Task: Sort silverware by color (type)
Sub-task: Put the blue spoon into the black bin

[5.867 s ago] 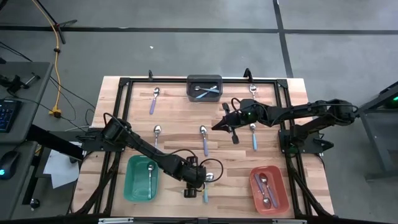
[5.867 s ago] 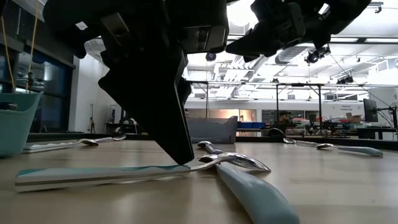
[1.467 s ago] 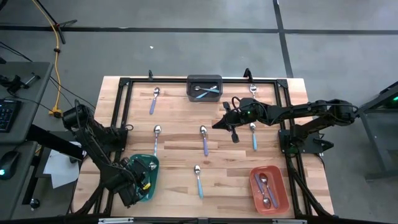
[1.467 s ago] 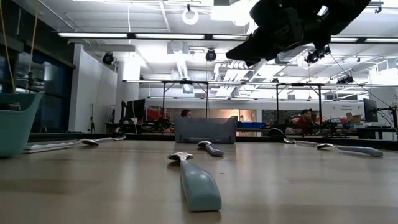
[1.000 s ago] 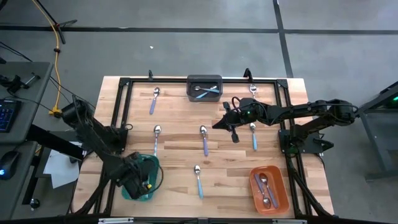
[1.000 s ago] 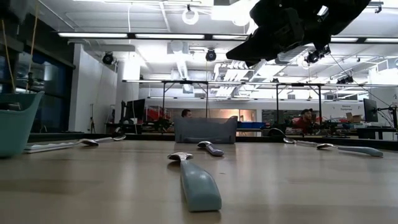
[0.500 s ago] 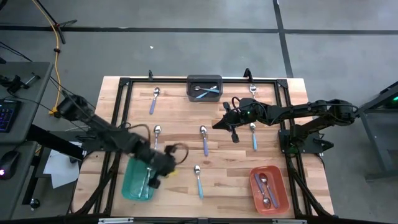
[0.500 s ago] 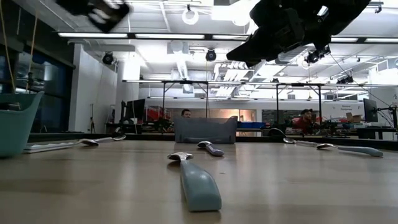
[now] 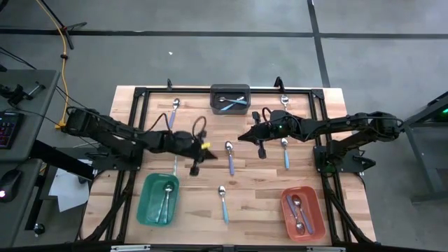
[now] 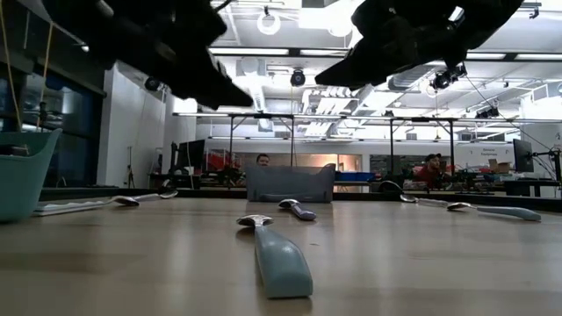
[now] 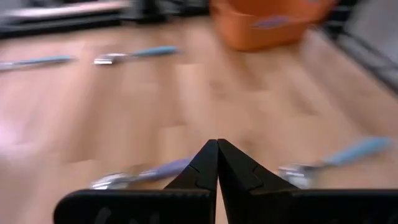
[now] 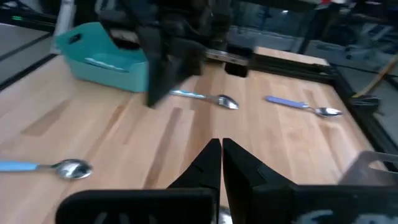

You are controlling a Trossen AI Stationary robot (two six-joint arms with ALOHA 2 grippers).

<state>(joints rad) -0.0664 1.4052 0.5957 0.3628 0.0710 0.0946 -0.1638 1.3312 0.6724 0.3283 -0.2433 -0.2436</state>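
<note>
My left tool (image 9: 194, 168), pinched closed and empty, hovers above the tabletop (image 9: 196, 192) just beside a purple-handled spoon (image 9: 230, 158); my right tool (image 9: 260, 152), likewise closed, hangs beyond it.

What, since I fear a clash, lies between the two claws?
One purple-handled spoon lies on the table between the left claw and the right claw; the high view shows it.
</note>
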